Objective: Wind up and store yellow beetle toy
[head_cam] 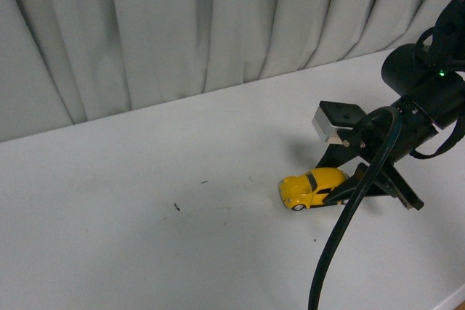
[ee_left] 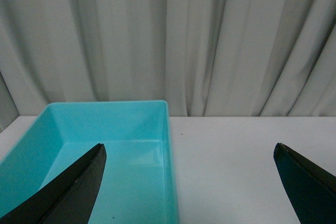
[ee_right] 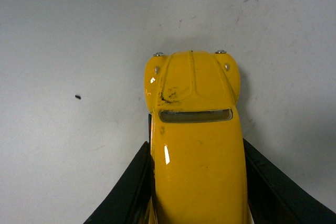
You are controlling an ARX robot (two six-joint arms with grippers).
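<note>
The right pincer (ee_right: 195, 149) gripped the yellow beetle toy (head_cam: 312, 187) by its flanks. The toy stood on the desk (head_cam: 145, 215) at about four o'clock in the front view, nose toward nine o'clock, where bare desk lay. The desk's edge showed at five o'clock. The left pincer (ee_left: 189, 149) gaped wide, empty, over the teal bin (ee_left: 168, 129).

no readable text, labels, numbers
</note>
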